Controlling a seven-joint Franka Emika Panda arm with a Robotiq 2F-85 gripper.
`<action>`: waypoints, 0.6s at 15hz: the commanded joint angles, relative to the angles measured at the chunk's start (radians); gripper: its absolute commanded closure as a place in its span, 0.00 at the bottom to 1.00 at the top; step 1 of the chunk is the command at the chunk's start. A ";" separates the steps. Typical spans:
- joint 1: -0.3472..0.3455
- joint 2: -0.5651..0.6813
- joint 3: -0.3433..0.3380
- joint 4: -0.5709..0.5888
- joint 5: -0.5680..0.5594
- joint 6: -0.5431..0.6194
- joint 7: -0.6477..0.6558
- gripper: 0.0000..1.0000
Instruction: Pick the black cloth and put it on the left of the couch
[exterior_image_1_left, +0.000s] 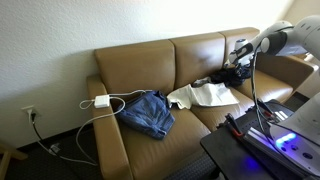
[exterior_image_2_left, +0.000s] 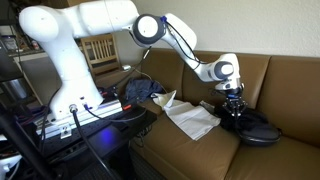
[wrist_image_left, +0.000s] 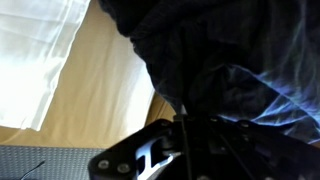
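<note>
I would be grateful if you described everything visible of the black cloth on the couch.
The black cloth is dark, soft-looking fabric, bunched in a low crumpled heap on a seat cushion of the tan couch, beside the white cloth. The gripper is down at its edge and seems to touch it; whether it grips cannot be told. The wrist view shows its folds close up.

Jeans (exterior_image_1_left: 148, 113) cover the back part of one end seat of the couch (exterior_image_1_left: 135, 62), with the charger (exterior_image_1_left: 101, 100) just beside them at the outer edge and little bare seat between. White cloth (exterior_image_1_left: 205, 95) takes the middle seat. Air above is open; bench (exterior_image_1_left: 232, 152) closes off the front near that cloth.
</note>
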 joint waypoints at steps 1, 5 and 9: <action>-0.001 0.000 -0.001 0.057 0.172 -0.221 -0.121 1.00; -0.013 -0.017 0.026 0.176 0.308 -0.526 -0.241 1.00; 0.005 -0.094 0.051 0.300 0.352 -0.844 -0.380 1.00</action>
